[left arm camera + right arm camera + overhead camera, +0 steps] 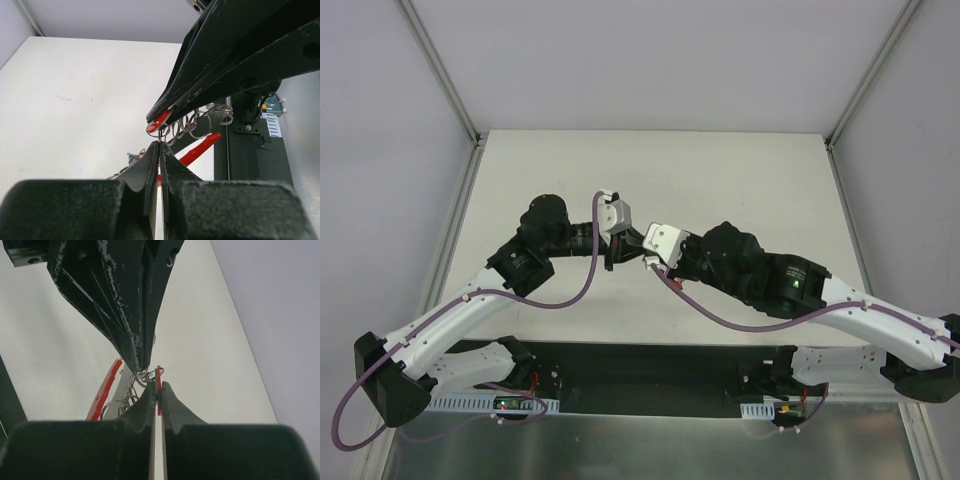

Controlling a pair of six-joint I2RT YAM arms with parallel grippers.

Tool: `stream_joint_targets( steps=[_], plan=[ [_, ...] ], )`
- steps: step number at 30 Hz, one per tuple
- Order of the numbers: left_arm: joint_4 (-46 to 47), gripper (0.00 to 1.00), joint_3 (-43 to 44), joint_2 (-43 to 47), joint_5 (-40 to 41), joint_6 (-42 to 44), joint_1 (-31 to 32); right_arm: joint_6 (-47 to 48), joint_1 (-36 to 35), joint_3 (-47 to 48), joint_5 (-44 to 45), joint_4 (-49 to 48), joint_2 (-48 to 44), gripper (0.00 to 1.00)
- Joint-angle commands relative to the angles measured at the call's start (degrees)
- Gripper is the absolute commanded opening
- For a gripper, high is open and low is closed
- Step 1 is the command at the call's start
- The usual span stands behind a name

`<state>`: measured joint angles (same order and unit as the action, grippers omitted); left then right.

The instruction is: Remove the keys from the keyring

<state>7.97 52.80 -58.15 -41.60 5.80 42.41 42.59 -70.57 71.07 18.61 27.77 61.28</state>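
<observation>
Top view: both arms meet over the middle of the table (720, 170), left gripper (614, 263) and right gripper (653, 263) nearly tip to tip. The keyring's red band shows just below the right gripper.

Left wrist: left jaws are pressed together on the keyring (192, 125) wire, its red band hanging lower. The right jaws pinch the red key (161, 120).

Right wrist: same deal, the key's clamped in the right tips with the ring wire in the left tips just beside it.

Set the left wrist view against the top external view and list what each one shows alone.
Left wrist only: the keyring's silvery rings, with a small red piece pinched in the right gripper. Top external only: the whole left arm and right arm. Both: the left gripper and right gripper, shut, tips meeting over the table.
</observation>
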Motion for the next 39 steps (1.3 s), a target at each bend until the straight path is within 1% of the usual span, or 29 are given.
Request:
stream_joint_targets(
  steps=[1,10,15,21,25,33,39],
  plan=[
    [3.6,0.0,0.2,0.6,1.2,0.5,0.5,-2.0,-0.6,5.0,-0.9,-0.4,1.3,0.01],
    [4.3,0.0,0.1,0.6,1.4,0.3,0.6,-3.9,-1.1,7.5,1.2,2.8,3.4,0.01],
    [5.0,0.0,-0.4,1.0,-0.1,0.3,0.6,-4.9,-1.0,8.3,2.9,3.5,3.9,0.01],
    [5.0,0.0,-0.8,1.1,-1.8,0.4,0.5,-8.2,1.2,8.7,4.6,3.6,3.4,0.01],
    [5.1,0.0,-0.5,1.2,-2.8,0.4,0.5,-10.1,3.4,8.3,3.3,3.7,2.6,0.01],
    [5.8,0.0,-1.0,1.4,-3.6,0.3,0.5,-11.6,4.6,7.6,2.1,3.6,1.9,0.01],
    [6.3,0.0,-1.0,1.3,-3.0,0.2,0.5,-11.2,4.9,8.0,-3.2,2.8,2.0,0.01]
  ],
)
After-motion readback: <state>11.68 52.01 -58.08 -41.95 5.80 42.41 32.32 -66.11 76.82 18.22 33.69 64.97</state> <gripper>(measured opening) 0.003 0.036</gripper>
